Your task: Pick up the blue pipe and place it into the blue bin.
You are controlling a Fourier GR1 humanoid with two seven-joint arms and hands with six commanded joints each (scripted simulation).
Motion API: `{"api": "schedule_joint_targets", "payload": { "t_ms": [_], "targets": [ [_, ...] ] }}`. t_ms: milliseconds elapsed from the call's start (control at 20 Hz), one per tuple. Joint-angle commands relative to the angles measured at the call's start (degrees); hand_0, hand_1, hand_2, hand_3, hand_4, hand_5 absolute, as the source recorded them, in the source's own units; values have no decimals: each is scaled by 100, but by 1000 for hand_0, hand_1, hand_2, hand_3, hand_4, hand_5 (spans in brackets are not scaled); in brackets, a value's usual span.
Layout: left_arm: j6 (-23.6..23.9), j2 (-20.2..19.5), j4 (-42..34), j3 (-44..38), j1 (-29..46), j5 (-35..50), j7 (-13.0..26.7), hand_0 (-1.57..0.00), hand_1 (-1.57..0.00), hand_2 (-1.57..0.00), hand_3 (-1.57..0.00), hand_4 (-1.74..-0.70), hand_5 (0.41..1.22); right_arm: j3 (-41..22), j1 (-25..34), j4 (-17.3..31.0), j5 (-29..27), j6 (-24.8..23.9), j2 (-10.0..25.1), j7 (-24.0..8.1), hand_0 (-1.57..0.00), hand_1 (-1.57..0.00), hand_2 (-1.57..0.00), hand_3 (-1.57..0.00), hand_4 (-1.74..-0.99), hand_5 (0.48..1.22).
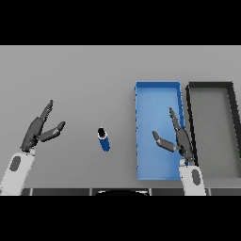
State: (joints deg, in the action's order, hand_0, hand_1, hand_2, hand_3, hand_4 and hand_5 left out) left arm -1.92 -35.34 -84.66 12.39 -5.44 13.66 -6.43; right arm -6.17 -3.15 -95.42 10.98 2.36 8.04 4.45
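A plain grey table [70, 75] fills most of the view, its surface matte and evenly lit, with no strong shadows or glare anywhere on it. Toward the right edge sits a black bin [234, 127] with dark walls and a grey floor, long and rectangular, lying lengthwise away from the viewer. No walls or windows show.
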Motion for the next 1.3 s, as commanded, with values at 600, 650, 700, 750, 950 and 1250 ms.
{"api": "schedule_joint_targets", "payload": {
  "t_ms": [600, 650, 700, 750, 950, 1250],
  "targets": [
    [-1042, -418, -1294, 1022, 444, -136, 630, 1, 1, 1, 1, -1031, 496, -103, 73, -220, 1, 62, -40, -359, 1, 1, 1, 1, -1229, 576],
    [-1111, -397, -1382, 1133, 482, -169, 627, 1, 1, 1, 1, -1047, 483, -123, -1, -201, 23, 59, -49, -283, 1, 1, 1, 1, -1228, 573],
    [-1119, -373, -1420, 1250, 553, -304, 609, 1, 1, 1, 1, -1061, 474, -90, -33, -202, 34, 71, 21, -249, 1, 1, 1, 1, -1223, 572],
    [-1141, -302, -1423, 1380, 503, -450, 591, 1, 1, 1, 1, -1075, 472, -82, -19, -157, 30, 72, 19, -232, 1, 1, 1, 1, -1219, 572],
    [-1156, 116, -1217, 1686, 236, -703, 635, 1, 1, 1, 1, -1123, 470, -92, 17, -151, 30, 98, 23, -282, 1, 1, 1, 1, -1210, 570],
    [-851, 947, -587, 1913, -74, -1031, 488, 1, 1, 1, 1, -1131, 488, -93, -101, -200, -26, 87, -55, -173, 1, 1, 1, 1, -1206, 554]
  ]
}}
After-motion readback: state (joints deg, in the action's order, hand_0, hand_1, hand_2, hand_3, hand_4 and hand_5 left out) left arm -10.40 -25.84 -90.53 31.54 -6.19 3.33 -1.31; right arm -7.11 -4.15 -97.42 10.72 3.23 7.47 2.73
